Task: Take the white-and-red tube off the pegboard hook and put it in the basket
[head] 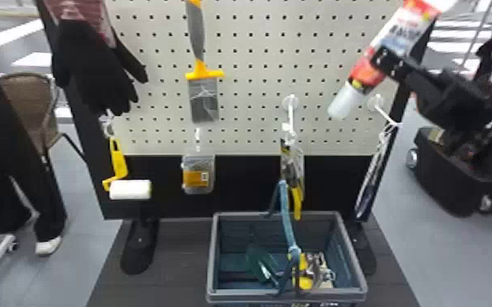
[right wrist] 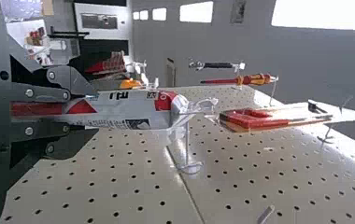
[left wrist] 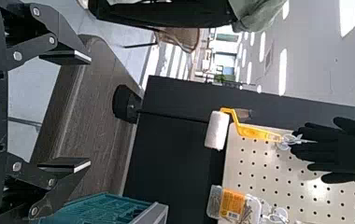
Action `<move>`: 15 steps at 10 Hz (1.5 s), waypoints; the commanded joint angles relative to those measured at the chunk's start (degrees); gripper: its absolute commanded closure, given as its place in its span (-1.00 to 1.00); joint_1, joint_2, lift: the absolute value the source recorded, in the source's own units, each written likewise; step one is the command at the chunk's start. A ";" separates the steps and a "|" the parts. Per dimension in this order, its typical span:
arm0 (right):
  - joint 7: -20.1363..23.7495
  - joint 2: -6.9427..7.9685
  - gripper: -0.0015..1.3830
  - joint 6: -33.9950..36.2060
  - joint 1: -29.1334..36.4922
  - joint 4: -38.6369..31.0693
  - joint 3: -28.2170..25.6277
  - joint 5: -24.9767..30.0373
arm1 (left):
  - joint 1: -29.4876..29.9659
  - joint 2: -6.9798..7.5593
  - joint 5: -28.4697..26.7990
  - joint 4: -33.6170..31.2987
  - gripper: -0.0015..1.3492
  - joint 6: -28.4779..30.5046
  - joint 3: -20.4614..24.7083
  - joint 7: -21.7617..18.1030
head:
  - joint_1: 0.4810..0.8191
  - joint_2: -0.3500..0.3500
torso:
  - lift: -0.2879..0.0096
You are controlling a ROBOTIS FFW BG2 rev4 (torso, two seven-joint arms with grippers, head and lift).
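The left gripper has its jaws spread, while a black glove hangs at the pegboard's left edge, with the yellow paint roller below it near the lower left corner. Right of the middle, below the pegboard's bottom edge, sits the basket, with tools inside. Tilted in front of the pegboard's right edge, toward the top, is the white-and-red tube, pinched between the jaws of the right gripper; I cannot tell whether its end touches the hook.
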 commanded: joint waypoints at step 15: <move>-0.72 5.96 0.63 -4.99 14.24 15.51 0.02 2.74 | -0.96 1.77 4.04 0.00 -0.27 1.94 -2.68 0.00 | -0.60 0.00 | 0.26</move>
